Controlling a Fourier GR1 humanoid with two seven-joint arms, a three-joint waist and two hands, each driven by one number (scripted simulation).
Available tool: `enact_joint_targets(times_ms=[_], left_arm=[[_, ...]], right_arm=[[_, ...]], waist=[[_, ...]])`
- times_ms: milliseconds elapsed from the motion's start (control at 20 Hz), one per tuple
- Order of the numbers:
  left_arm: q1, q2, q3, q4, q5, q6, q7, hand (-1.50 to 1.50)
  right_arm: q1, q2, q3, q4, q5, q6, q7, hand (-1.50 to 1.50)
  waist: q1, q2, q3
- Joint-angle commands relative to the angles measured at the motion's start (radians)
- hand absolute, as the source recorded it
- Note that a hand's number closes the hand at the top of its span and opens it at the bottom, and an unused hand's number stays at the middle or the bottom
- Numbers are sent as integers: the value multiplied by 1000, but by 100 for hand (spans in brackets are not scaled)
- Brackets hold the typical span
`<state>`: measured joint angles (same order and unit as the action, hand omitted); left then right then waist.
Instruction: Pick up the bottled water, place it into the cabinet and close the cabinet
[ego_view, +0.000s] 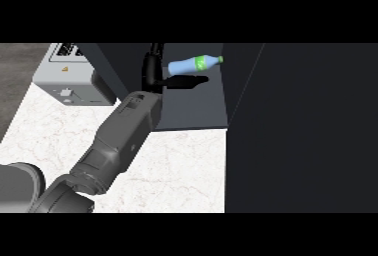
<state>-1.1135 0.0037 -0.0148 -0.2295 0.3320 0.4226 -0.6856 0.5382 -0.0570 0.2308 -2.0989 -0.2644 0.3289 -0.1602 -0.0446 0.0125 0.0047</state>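
Upper center of frame: bottled water (193, 64) lying inside cabinet (193, 107).
Left hand (181, 81) hovering just under it w/ fingers straight, released, likely clearing so door can shut.

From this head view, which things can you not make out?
- Left hand: black against the dark cabinet; whether it touches the bottle is unclear.
- Right hand: not in view.
- Cabinet door: cut off by the right edge.
- Grey appliance: its markings are too small to read.
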Motion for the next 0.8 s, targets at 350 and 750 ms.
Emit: enact_joint_targets(times_ms=[350, 750], left_arm=[[152, 60, -34, -183, 36, -168, -10, -150], [349, -2, -160, -446, 84, -160, 50, -150]], right_arm=[[31, 22, 31, -27, 23, -42, 20, -150], [85, -11, -11, -35, 7, -17, -18, -150]], waist=[[66, -22, -5], [95, -36, -4]])
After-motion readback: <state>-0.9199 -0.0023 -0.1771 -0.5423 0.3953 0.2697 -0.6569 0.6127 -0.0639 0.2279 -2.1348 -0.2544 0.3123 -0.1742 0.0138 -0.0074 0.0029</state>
